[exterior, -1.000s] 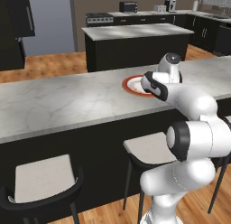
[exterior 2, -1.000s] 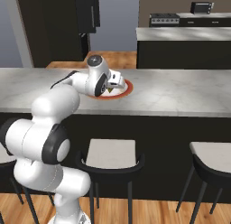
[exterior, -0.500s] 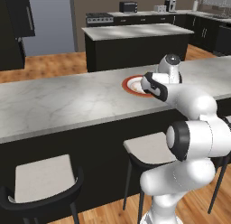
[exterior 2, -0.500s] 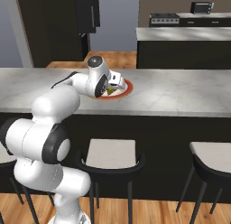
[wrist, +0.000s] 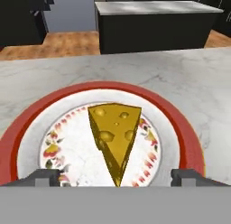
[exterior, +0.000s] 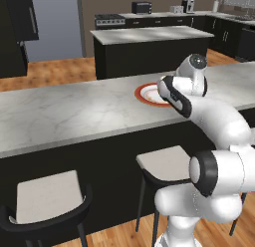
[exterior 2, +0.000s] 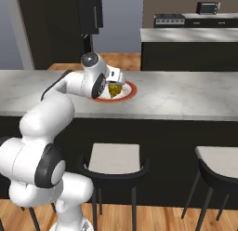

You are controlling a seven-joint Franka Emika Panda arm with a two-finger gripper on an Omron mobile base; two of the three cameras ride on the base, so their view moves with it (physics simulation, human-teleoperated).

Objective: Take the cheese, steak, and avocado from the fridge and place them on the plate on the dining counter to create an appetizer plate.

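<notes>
The cheese point(wrist: 115, 130), a yellow-orange wedge with hole marks, lies on the whitish middle of the plate point(wrist: 27, 123), its tip pointing toward the hand. My gripper point(wrist: 116, 177) is open just behind that tip. Its fingertips point(wrist: 45, 175) stand wide apart on either side, touching nothing. From the right base view, the cheese point(exterior 2: 114, 90) shows on the red-rimmed plate point(exterior 2: 131, 91), with the gripper point(exterior 2: 116, 82) low over it. The plate point(exterior: 145, 94) rests on the dining counter point(exterior: 74, 114). The steak and the avocado are out of view.
Black stools with grey seats point(exterior: 47, 193) point(exterior 2: 116, 158) stand along the counter's near side. Behind it is a shorter black island point(exterior: 149, 39). Tall black cabinets point(exterior 2: 90, 11) rise at the back. Bare marbled top extends on both sides of the plate.
The cheese, dark and close in the hand a second ago, now lies plainly on the plate. The hand has drawn back slightly from it.
</notes>
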